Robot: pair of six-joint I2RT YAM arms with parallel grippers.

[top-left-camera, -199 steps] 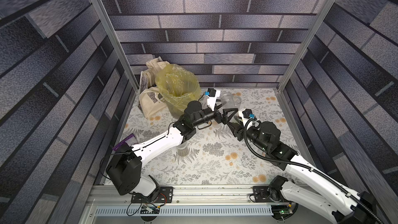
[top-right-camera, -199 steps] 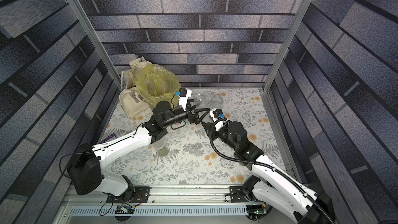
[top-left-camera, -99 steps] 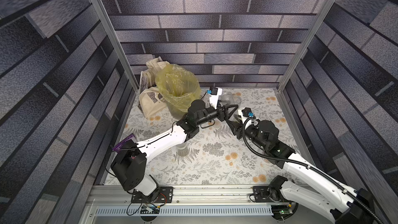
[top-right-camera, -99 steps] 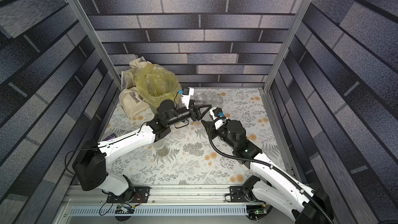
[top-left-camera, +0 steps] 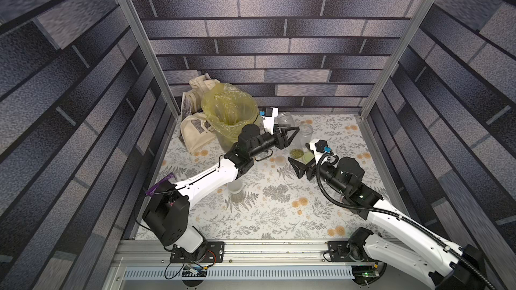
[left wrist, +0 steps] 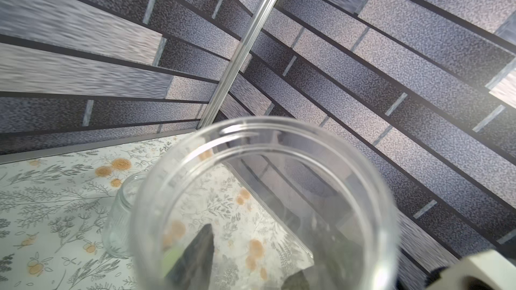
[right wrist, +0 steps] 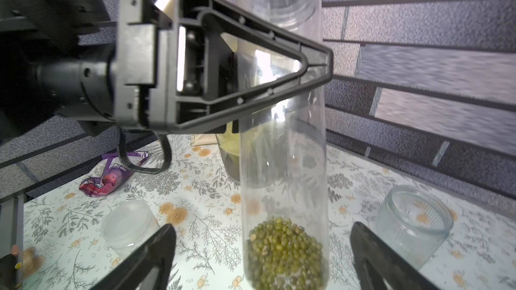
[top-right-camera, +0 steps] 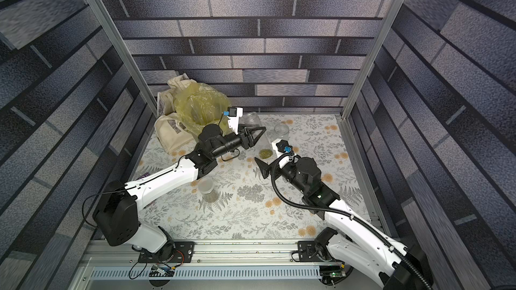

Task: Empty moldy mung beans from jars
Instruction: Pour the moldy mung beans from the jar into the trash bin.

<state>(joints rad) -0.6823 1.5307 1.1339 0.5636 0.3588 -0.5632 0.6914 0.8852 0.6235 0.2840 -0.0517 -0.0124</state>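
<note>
My left claw [top-left-camera: 293,131] is clamped on the tall jar [right wrist: 282,168], high on its wall, with the far finger hidden behind it. My right claw [right wrist: 262,228] is spread wide either side of the base, not touching. Beans [right wrist: 282,246] sit in the jar's bottom. The base is cut off, so I can't tell if it's lifted. Three jars: this one, an open glass jar [right wrist: 413,227] nearby, and a lidded jar [top-left-camera: 236,191] half under my left arm. Two loose lids: a frosted lid [right wrist: 128,227] and a green lid [top-left-camera: 308,158], which is partly behind my right claw.
</note>
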